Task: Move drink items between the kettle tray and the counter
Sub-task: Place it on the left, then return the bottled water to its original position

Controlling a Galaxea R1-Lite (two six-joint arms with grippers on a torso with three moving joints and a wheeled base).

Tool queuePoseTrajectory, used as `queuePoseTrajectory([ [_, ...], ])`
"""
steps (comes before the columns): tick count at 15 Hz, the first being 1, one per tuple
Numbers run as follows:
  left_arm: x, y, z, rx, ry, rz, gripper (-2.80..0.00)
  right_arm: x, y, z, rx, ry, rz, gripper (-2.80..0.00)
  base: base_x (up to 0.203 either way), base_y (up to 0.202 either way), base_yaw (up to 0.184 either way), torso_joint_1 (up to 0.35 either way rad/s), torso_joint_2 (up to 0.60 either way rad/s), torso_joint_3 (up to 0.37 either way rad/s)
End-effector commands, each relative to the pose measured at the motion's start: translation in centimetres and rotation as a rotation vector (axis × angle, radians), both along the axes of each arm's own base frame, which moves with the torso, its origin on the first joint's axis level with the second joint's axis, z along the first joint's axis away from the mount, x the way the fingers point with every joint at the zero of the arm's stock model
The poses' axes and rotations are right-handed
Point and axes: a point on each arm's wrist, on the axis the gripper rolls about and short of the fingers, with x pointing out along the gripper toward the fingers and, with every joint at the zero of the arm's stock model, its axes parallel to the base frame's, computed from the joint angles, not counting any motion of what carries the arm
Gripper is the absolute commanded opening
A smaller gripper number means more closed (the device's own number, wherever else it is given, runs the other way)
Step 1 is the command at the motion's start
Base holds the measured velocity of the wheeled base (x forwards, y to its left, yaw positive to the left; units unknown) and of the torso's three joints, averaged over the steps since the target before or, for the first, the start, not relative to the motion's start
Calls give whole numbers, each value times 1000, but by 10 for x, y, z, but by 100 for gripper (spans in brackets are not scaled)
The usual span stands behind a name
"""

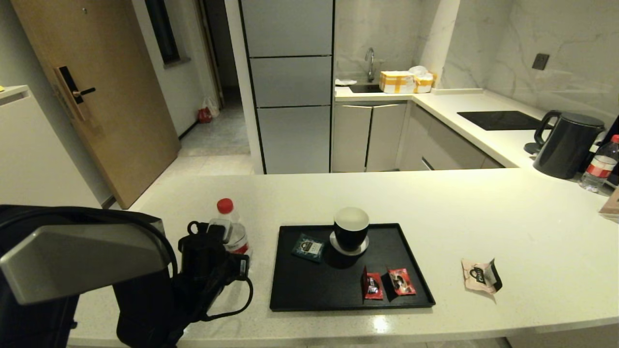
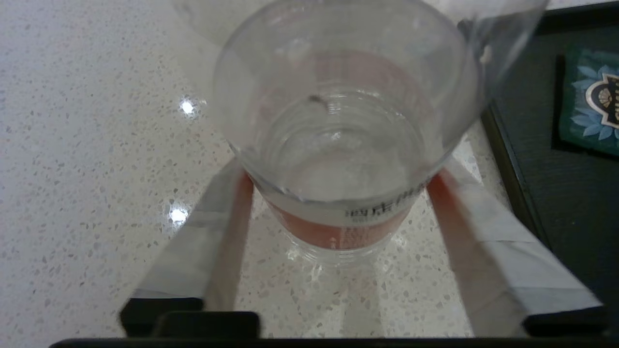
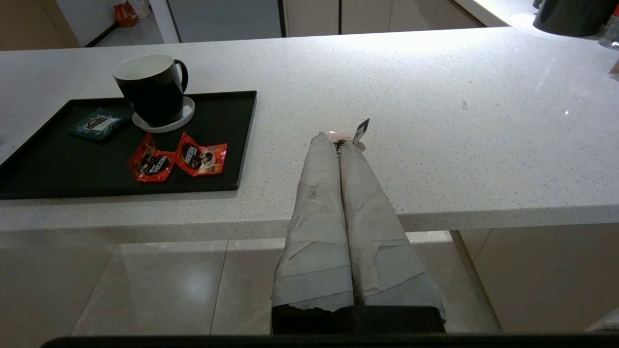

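everywhere speckled counter [image 1: 483, 212]; beyond, wooden door [image 1: 96, 96].

My left gripper [image 1: 220, 241] hides part of the water bottle [image 1: 232, 224] from my head camera. In the left wrist view the bottle's cap is cut off by the frame edge. My shut right gripper [image 3: 338, 141] covers most of the beige sachet [image 3: 360, 130]; the second bottle [image 1: 599, 166] is too small to read
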Motion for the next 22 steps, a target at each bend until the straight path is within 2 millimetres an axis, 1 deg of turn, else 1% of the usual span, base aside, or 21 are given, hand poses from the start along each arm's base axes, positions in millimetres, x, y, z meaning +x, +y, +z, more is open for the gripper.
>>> queuePoseTrajectory([
  [1,2,1,3,-6,-22,10,0,0,0,0,-1,3,1,-280,0,0,0,0,0,0],
  [4,-1,3,5,-9,-23,10,0,0,0,0,-1,3,1,-280,0,0,0,0,0,0],
  [8,-12,7,19,-22,-39,5,0,0,0,0,-1,3,1,-280,0,0,0,0,0,0],
  [10,-22,11,36,-34,-70,4,0,0,0,0,-1,3,1,-280,0,0,0,0,0,0],
  [12,-39,17,59,-47,-109,2,0,0,0,0,-1,3,1,-280,0,0,0,0,0,0],
  [13,-46,20,63,-46,-107,1,-280,0,0,0,-1,3,1,-280,0,0,0,0,0,0],
  [14,-54,22,71,-50,-116,0,-280,0,0,0,-2,3,1,-280,0,0,0,0,0,0],
  [17,-95,37,122,-92,-222,-2,-280,0,0,0,-1,3,1,-280,0,0,0,0,0,0],
  [19,-133,52,163,-134,-284,0,-280,0,0,0,-1,3,1,-280,0,0,0,0,0,0],
  [20,-154,60,180,-152,-270,2,-280,0,0,0,-1,3,1,-280,0,0,0,0,0,0],
  [21,-174,67,193,-174,-215,-4,-280,0,0,0,-1,3,1,-280,0,0,0,0,0,0],
  [22,-204,78,208,-198,-137,-11,-280,0,0,0,-1,3,1,-280,0,0,0,0,0,0],
])
